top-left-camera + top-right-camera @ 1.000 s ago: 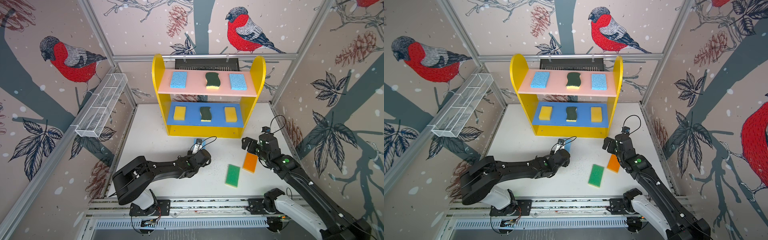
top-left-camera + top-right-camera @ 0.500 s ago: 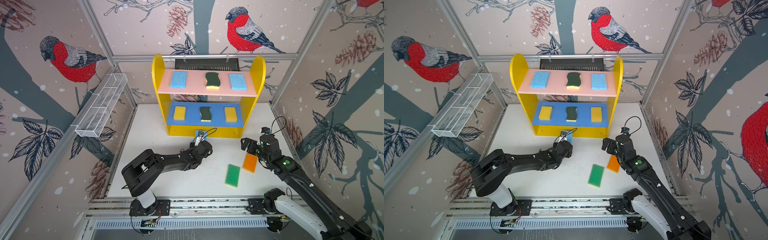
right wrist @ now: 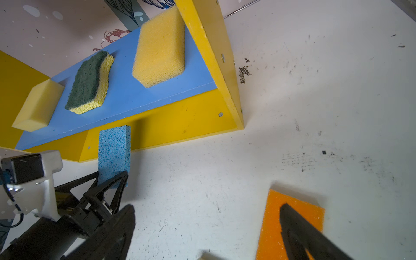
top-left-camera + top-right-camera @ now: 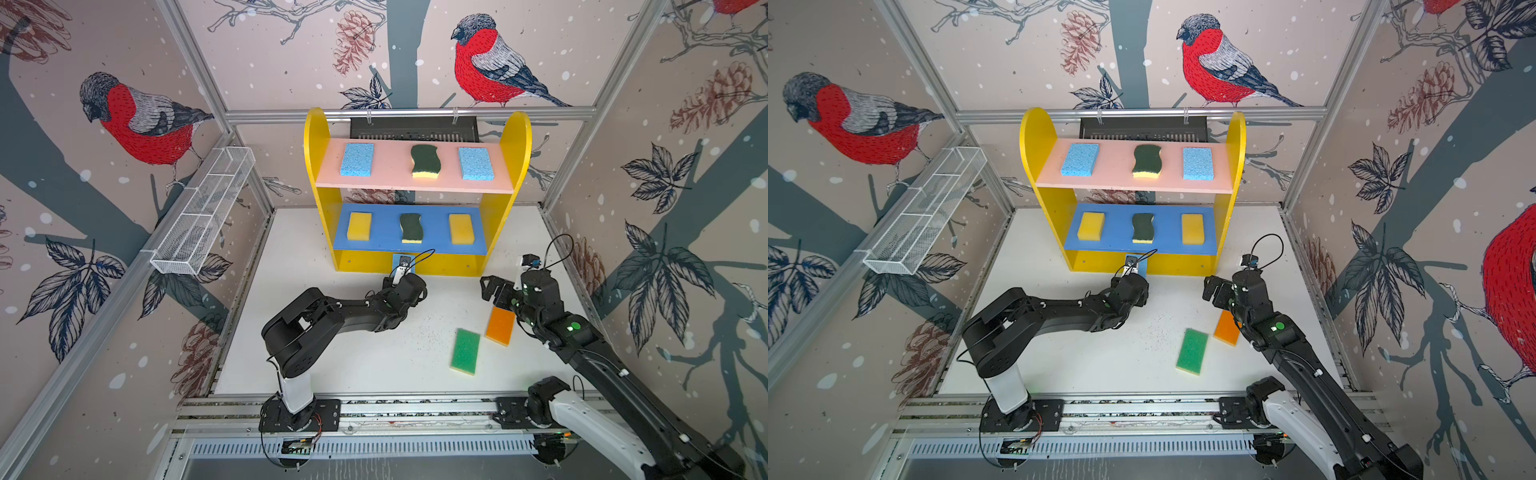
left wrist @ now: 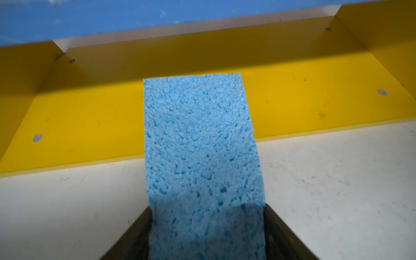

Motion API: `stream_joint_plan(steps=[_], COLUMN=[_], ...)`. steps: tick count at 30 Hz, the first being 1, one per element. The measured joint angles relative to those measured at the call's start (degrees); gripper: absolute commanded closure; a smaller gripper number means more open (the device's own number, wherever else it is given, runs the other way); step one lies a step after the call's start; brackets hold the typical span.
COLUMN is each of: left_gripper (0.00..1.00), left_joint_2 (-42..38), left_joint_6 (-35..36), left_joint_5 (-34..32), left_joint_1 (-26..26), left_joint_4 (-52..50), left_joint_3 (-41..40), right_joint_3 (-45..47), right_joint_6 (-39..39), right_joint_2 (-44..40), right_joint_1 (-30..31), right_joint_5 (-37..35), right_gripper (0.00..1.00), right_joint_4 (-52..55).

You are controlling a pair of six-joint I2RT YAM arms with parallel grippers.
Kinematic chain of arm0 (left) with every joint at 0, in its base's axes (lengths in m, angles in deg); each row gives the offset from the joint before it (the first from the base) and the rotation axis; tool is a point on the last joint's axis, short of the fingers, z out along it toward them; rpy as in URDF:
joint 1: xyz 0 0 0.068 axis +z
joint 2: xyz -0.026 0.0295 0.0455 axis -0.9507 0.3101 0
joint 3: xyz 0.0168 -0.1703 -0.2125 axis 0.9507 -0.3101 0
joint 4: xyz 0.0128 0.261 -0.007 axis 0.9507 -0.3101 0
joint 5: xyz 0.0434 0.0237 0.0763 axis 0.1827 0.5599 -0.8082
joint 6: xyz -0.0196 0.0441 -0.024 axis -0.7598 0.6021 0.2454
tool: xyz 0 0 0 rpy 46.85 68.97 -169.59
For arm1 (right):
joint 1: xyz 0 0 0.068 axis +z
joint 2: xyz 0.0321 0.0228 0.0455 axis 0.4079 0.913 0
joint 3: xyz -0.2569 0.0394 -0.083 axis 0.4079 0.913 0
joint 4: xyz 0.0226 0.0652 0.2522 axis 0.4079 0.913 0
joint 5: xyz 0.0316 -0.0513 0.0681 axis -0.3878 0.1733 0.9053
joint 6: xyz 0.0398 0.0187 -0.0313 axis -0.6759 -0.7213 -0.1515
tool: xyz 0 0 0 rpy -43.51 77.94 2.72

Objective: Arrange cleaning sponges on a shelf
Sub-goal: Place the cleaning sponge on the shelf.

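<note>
The left fingers grasp the blue sponge, whose front end is over the shelf's bottom board and the rest over the counter. If released here, it may tip back out. The right fingers, spread wide, hover over the orange sponge; closing skewed could shove it away.

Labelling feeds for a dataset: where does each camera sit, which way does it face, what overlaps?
Both top views: overhead in front, looking down at the shelf; left arm, right arm show.
Left wrist: low, facing the shelf's bottom board; own jaws grip a blue sponge.
Right wrist: near the orange sponge, facing the shelf; own open jaws, left arm.
Both wrists share the blue sponge.
</note>
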Motion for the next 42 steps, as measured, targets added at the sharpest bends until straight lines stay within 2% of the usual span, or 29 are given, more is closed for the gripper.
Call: stream_joint_plan(steps=[14, 42], left_gripper=[0.29, 0.29], left_joint_2=[7.3, 14.2], left_joint_6=[2.1, 3.5], left_joint_5=[-0.1, -1.6], left_joint_1=[2.6, 4.0], left_joint_4=[3.1, 8.7], left_joint_3=[6.4, 12.4], right_joint_3=[-0.2, 0.9], right_joint_6=[0.3, 0.4], right_joint_2=[-1.3, -1.1], right_joint_1=[0.0, 0.0], right_joint_5=[1.2, 4.2], right_gripper=[0.00, 0.00], right_joint_4=[0.0, -0.4])
